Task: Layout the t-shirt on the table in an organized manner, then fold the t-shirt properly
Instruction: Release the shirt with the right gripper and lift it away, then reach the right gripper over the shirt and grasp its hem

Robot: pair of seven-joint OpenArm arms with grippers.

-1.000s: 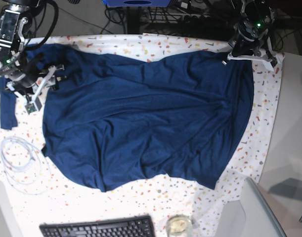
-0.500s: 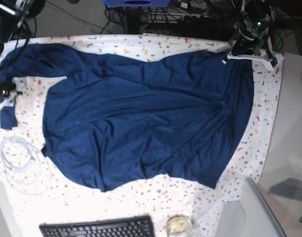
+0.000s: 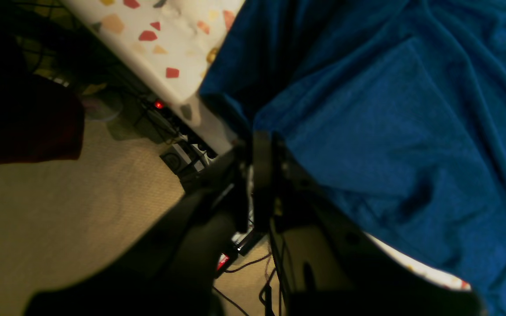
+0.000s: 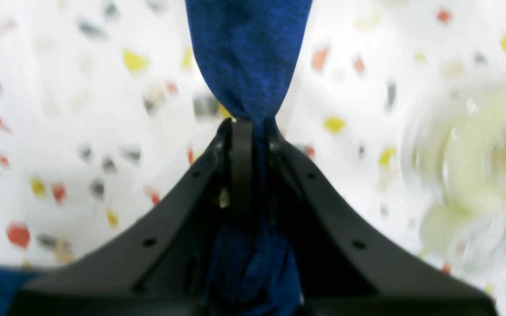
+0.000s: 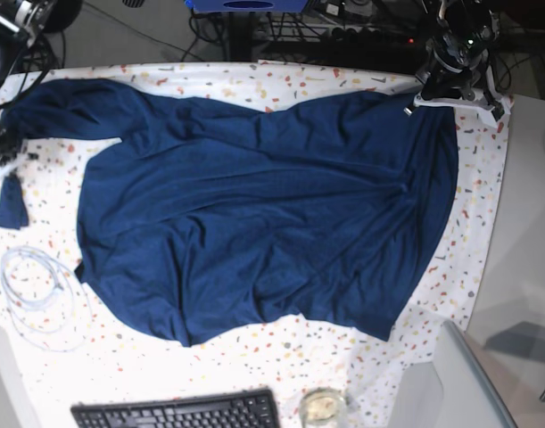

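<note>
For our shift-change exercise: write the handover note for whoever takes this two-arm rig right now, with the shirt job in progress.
Left gripper: shut at the t-shirt edge, at the table's far corner; whether it pinches cloth cannot be told.
Right gripper: shut on a bunched strip of the t-shirt, over the table.
T-shirt: spread across the table, wrinkled, one sleeve stretched to the corner on the right arm's side.
Done: mostly laid out.
Left: smooth the wrinkles, straighten the edges, then fold. Mind the white cable, keyboard and small glass along the near edge.
</note>
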